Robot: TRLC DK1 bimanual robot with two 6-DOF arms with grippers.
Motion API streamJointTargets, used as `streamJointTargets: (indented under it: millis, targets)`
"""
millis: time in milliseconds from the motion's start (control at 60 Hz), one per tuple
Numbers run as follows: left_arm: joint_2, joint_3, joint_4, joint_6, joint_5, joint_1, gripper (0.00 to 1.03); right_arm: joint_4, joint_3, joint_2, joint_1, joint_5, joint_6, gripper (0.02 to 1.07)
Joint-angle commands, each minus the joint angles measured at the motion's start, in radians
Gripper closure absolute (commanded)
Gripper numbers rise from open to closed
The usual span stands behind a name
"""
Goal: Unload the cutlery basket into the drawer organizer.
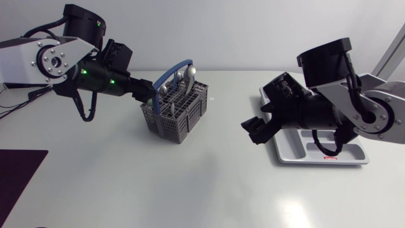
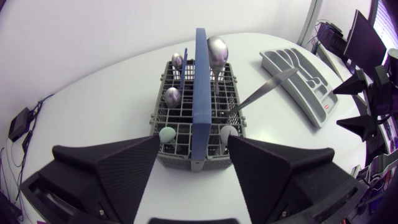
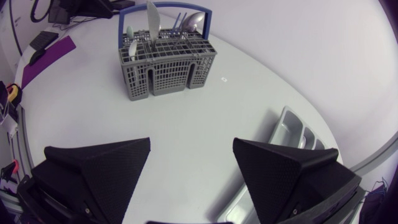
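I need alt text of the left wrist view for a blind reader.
A grey cutlery basket with a blue handle stands just ahead of the open left gripper, holding spoons and a knife; the drawer organizer lies beyond it.

Left gripper (image 2: 194, 143): fingers spread wide, tips flanking the near end of the grey cutlery basket (image 2: 177, 115); contact unclear. Blue handle (image 2: 202, 93) arches over its middle. Spoons (image 2: 217, 50) stand bowl-up. A knife (image 2: 264, 87) leans out toward the grey drawer organizer (image 2: 298, 74) beyond.
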Motion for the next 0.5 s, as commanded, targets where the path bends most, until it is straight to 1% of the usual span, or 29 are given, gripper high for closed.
streamJointTargets:
  millis: [0,17,50,117,250,350,400,483]
  targets:
    - [0.066,0.049,0.012,0.009,0.010,-0.009,0.40,0.002,0.012,0.012,0.002,-0.028,-0.026,0.14]
    - [0.077,0.052,0.012,0.011,0.010,-0.011,0.40,0.002,0.015,0.014,0.002,-0.028,-0.026,0.14]
    - [0.092,0.057,0.018,0.012,0.010,-0.011,0.46,0.002,0.021,0.018,0.002,-0.030,-0.026,0.14]
    - [0.115,0.057,0.052,0.011,0.010,-0.011,0.48,0.005,0.026,0.026,0.002,-0.030,-0.028,0.14]
    - [0.158,0.067,0.078,0.012,0.008,-0.020,0.59,0.009,0.034,0.050,0.002,-0.030,-0.028,0.14]
    - [0.172,0.063,0.098,0.032,0.008,-0.023,0.77,0.013,0.031,0.063,0.008,-0.030,-0.028,0.14]
    - [0.172,0.057,0.101,0.038,0.007,-0.028,0.81,0.013,0.031,0.069,0.010,-0.028,-0.028,0.14]
    - [0.166,0.044,0.089,0.051,-0.003,-0.032,0.85,0.014,0.035,0.073,0.011,-0.028,-0.028,0.14]
